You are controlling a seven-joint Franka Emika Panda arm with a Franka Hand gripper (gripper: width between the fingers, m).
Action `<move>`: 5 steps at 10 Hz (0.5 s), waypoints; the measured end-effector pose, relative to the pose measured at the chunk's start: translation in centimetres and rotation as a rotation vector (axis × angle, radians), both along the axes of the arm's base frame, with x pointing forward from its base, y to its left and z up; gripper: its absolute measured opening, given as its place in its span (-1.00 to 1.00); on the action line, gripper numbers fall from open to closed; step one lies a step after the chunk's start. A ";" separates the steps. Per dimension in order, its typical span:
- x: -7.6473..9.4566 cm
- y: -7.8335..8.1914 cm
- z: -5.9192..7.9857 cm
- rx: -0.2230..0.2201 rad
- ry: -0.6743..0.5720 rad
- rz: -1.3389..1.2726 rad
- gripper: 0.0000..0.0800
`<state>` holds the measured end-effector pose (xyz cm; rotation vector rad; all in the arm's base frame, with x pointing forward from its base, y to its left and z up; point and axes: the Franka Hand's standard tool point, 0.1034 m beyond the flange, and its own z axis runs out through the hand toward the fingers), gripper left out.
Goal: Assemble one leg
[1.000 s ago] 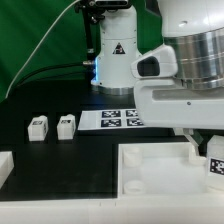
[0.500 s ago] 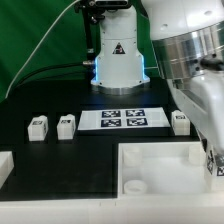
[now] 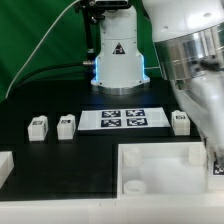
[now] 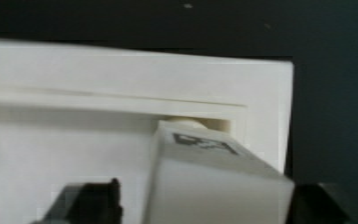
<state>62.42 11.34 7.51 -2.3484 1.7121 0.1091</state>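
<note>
My gripper (image 4: 211, 208) is open around one leg (image 4: 220, 175), a small white block with a black-and-white tag. Its lower end sits at a round corner socket (image 4: 190, 126) of the large white tray (image 4: 105, 120). In the exterior view the gripper (image 3: 214, 160) is open around this leg (image 3: 217, 167) at the tray's (image 3: 160, 160) near corner at the exterior view's right edge, mostly hidden by the arm. Three more legs stand on the black table: two on the left (image 3: 38, 126) (image 3: 66, 125) and one on the right (image 3: 181, 122).
The marker board (image 3: 122, 120) lies between the loose legs. The robot's white base (image 3: 118, 60) stands behind it. Part of another white piece (image 3: 5, 166) shows at the exterior view's left edge. A green backdrop is on the left.
Over the last second the arm's wrist has turned and shifted to the exterior view's right, uncovering the leg right of the marker board. The leg between the fingers stays at the tray corner.
</note>
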 end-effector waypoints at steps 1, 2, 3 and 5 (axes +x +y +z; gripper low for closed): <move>0.3 0.4 0.3 -0.034 -0.014 0.174 0.22; 0.4 0.2 0.2 -0.043 -0.045 0.273 0.55; 0.3 0.0 0.2 -0.054 -0.077 0.422 0.60; 0.3 0.0 0.2 -0.079 -0.125 0.684 0.62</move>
